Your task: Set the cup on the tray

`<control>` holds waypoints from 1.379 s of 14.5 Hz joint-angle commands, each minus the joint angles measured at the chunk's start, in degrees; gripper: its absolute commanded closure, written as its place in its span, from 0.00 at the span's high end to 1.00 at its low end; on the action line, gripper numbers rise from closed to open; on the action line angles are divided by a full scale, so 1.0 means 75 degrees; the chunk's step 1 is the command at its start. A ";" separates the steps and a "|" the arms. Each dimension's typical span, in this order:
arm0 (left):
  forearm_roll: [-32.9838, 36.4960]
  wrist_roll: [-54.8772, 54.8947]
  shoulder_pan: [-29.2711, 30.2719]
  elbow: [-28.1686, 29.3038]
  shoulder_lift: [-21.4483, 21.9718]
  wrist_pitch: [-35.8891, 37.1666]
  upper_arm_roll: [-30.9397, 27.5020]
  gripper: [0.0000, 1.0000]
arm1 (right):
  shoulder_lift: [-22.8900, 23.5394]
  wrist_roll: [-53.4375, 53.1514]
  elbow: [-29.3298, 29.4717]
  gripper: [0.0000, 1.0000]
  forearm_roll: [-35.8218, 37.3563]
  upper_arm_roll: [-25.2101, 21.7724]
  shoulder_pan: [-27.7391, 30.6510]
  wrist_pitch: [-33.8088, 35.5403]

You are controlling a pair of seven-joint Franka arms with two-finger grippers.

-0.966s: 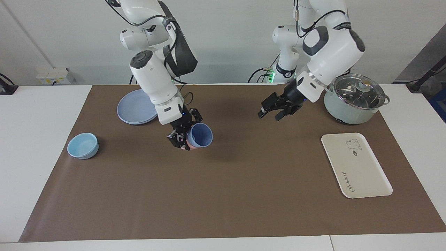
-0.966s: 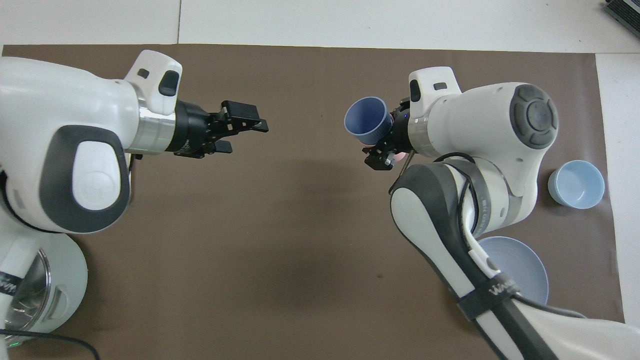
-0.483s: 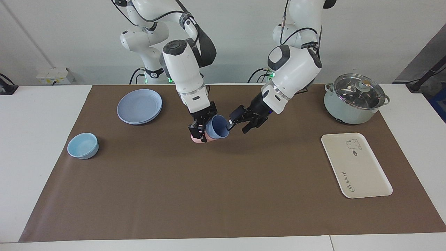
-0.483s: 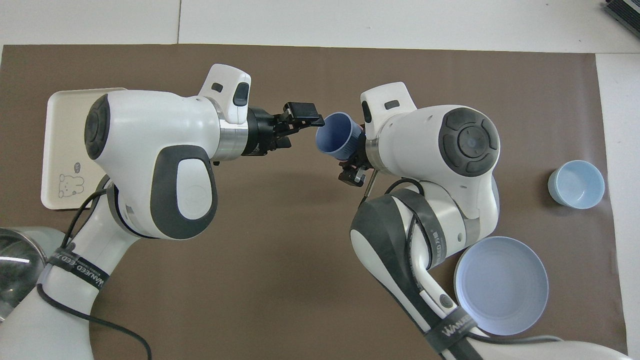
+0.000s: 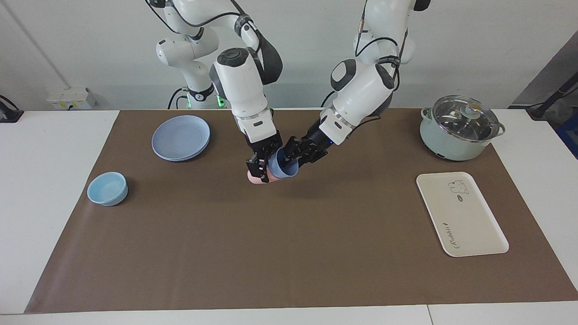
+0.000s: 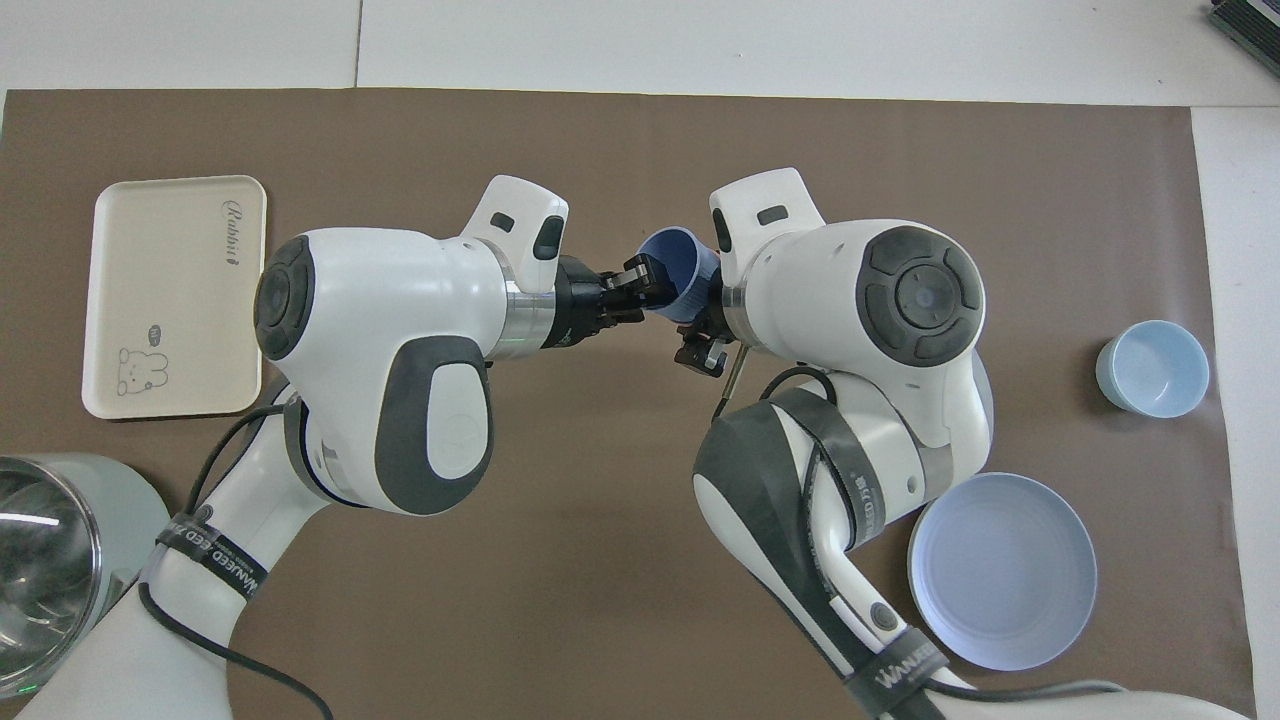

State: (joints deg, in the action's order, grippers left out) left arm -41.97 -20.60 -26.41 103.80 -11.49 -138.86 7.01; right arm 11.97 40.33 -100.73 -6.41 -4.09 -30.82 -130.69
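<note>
Cup (image 5: 283,165): tilted in mid-air over the mat's middle, nested in a pink tumbler (image 5: 255,177).
Right gripper (image 5: 258,166): clamped around the nested pair.
Left gripper (image 5: 294,152): at the cup's rim; finger state unclear.
Tray (image 5: 478,234): well apart, at the cup's four o'clock in the facing view.

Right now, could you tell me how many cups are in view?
2: the periwinkle cup nests in a pink cup, held aloft over the mat's middle by the right gripper; the left gripper reaches its rim.
</note>
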 commanded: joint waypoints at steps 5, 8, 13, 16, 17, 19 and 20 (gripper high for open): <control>0.0053 0.0052 -0.0006 0.0081 0.0113 -0.0118 -0.0126 0.00 | -0.0131 -0.0197 -0.0046 0.00 0.0234 0.0007 0.0008 0.0034; 0.0112 0.0052 0.0006 0.0012 0.0102 -0.0024 -0.0126 0.00 | -0.0131 -0.0197 -0.0046 0.00 0.0234 0.0007 0.0008 0.0011; 0.0625 0.0052 0.0122 -0.0432 0.0078 0.0548 -0.0161 0.00 | -0.0131 -0.0185 -0.0046 0.00 0.0234 0.0007 0.0019 0.0011; 0.0721 0.0005 0.0590 -0.1380 -0.0237 0.1777 -0.0173 0.00 | -0.0119 -0.0185 -0.0046 0.00 0.0234 0.0007 0.0043 -0.0012; 0.0733 -0.0007 0.0754 -0.1616 -0.0331 0.2071 -0.0184 0.00 | -0.0119 -0.0185 -0.0046 0.00 0.0234 0.0007 0.0054 -0.0013; 0.1035 -0.0007 0.1082 -0.1991 -0.0414 0.2447 -0.0208 0.00 | -0.0131 -0.0162 -0.0046 0.00 0.0234 -0.0005 0.0089 -0.0001; 0.1397 0.0016 0.1270 -0.2074 -0.0402 0.2600 -0.0208 0.00 | -0.0154 -0.0104 -0.0046 0.00 0.0234 -0.0028 0.0113 -0.0012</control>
State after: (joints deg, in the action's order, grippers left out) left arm -35.24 -20.43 -19.21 92.23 -12.62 -122.82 5.35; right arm 11.79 40.30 -100.64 -6.40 -4.37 -30.67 -130.71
